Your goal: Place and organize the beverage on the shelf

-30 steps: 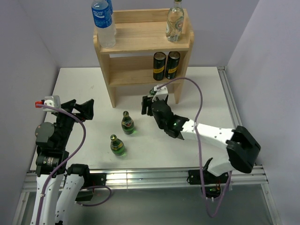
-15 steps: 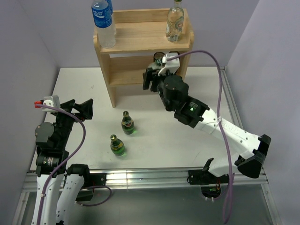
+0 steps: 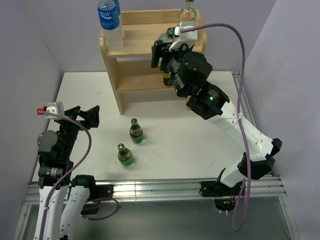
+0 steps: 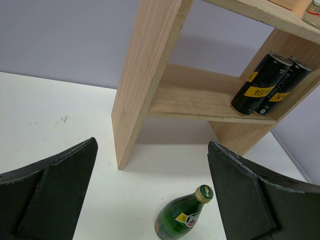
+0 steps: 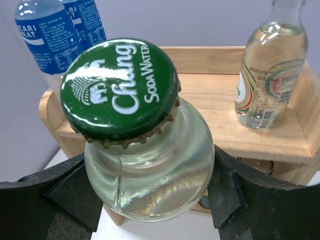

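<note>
My right gripper [image 3: 167, 47] is shut on a clear glass bottle [image 5: 150, 165] with a green cap [image 5: 120, 87] and holds it raised in front of the wooden shelf [image 3: 145, 37], near its top tier. A second clear glass bottle [image 3: 187, 21] stands at the top tier's right; it also shows in the right wrist view [image 5: 267, 70]. Two dark cans [image 4: 267, 85] stand on the lower tier. Two green bottles [image 3: 136, 131] [image 3: 125, 155] stand on the table. My left gripper [image 4: 150, 200] is open and empty; one green bottle [image 4: 182, 217] shows between its fingers.
A tall plastic water bottle [image 3: 110, 22] with a blue label stands at the top tier's left; it shows in the right wrist view [image 5: 50, 35]. The white table [image 3: 90, 95] ends at a metal rail on the right [image 3: 245, 105]. Grey walls close in on both sides.
My right arm has lifted the clear bottle from table level in front of the shelf up to the height of the top tier. The left arm and green bottles have not moved.
</note>
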Controlling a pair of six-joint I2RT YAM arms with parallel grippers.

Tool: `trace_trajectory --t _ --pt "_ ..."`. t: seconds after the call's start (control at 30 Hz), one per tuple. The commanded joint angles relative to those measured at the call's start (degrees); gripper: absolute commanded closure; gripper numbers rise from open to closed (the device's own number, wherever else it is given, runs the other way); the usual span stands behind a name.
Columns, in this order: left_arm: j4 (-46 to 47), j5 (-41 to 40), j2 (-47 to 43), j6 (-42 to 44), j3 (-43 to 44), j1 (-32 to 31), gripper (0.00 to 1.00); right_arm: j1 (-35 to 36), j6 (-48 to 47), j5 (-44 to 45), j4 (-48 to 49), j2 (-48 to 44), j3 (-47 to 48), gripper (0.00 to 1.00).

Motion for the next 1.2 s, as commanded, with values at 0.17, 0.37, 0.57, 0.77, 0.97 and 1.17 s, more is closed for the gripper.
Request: trace_trajectory --t 0.17,0.37,0.57,0.77,0.97,1.17 --pt "1.46 1.23 -0.38 0.22 0.04 0.43 0.01 -2.63 -4.18 -0.93 2.37 7.27 13.97 1.0" --pt "1.46 1.41 -0.47 0.31 -0.05 0.43 0.01 -6.14 -3.56 -2.16 1.14 11.49 19.42 1.0" --pt "1.55 1.76 -0.38 0.31 -0.04 0.43 0.01 -9.39 -2.42 -3.31 0.87 12.99 21.53 1.0" --pt "1.55 1.93 -0.21 0.23 0.04 0.43 0.01 -11.59 -1.46 -4.63 0.44 14.66 24.17 1.0" --pt "1.64 1.85 -0.39 0.4 -0.05 0.43 0.01 -13.35 -0.58 -5.85 -0.09 16.5 26.37 1.0" --pt "1.55 1.85 -0.39 0.4 -0.04 0.43 0.01 -14.85 0.66 -6.91 -0.44 17.91 26.72 1.0"
